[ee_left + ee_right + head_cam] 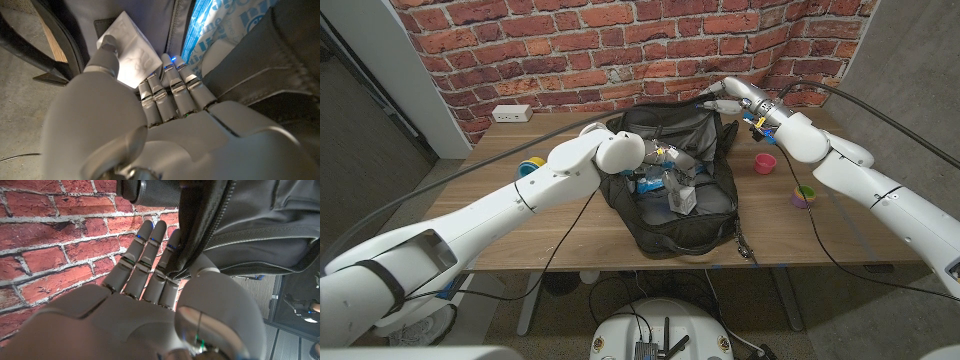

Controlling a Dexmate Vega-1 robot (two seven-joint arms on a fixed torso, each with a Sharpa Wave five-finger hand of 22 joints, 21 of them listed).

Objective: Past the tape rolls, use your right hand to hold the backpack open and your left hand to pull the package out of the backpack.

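- The surface (570,235) is sitting in the middle of the head view, in front of a brick wall.
- The backpack (715,210) is lying open in the middle of the frame, with its long side running from the upper middle down to the lower middle.
- The right robot hand (725,103) is reaching in from the right to the upper edge of the backpack. In the right wrist view its fingers (150,255) are curling around the black zipper rim, so it is holding the backpack open.
- The left robot hand (678,170) is coming in from the left and is sitting inside the opening. It is the nearer one to the package.
- The package (684,198) is white, and it is lying inside the backpack, just below the left robot hand in the head view.
- In the left wrist view the thumb (107,57) is pressing on the white package and the fingers are tucking under it, so I think it is pinching the package.
- Small tape rolls (765,163) are sitting on the right of the frame, near the right arm.
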